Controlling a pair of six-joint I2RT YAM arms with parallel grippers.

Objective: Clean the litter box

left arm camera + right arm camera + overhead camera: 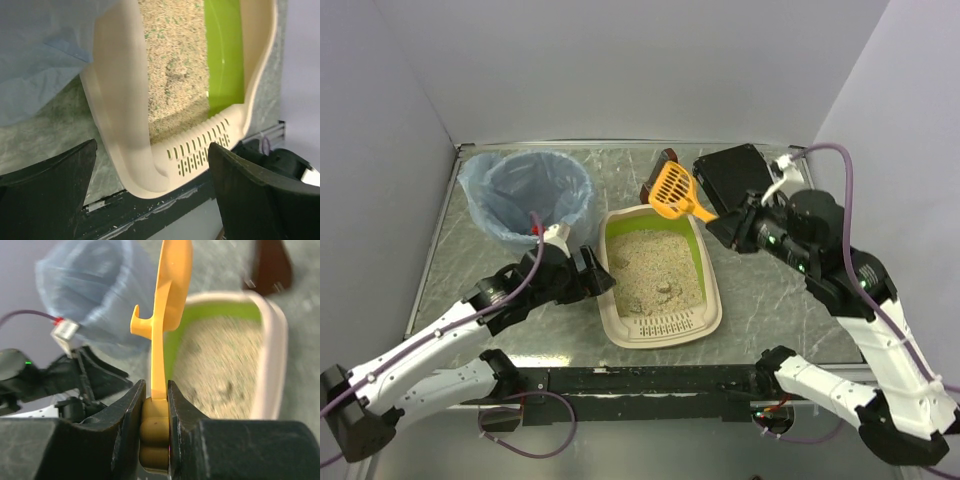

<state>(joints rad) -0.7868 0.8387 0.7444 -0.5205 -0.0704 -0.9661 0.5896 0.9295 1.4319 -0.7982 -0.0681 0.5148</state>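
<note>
The cream litter box (711,310) sits mid-table, with a lime-green inner wall and sandy litter holding dark clumps (665,290). It also shows in the left wrist view (125,150) and the right wrist view (272,355). My right gripper (722,222) is shut on the handle of an orange slotted scoop (675,190), held above the box's far end. In the right wrist view the scoop (167,315) stands edge-on between the jaws of the right gripper (155,395). My left gripper (603,277) is open, its jaws either side of the box's left near corner, as the left wrist view (152,180) also shows.
A round bin lined with a blue bag (527,195) stands at the back left, close to the box. A flat black case (732,172) lies at the back right. A dark brown object (658,170) lies behind the scoop. The black front rail (640,380) runs along the near edge.
</note>
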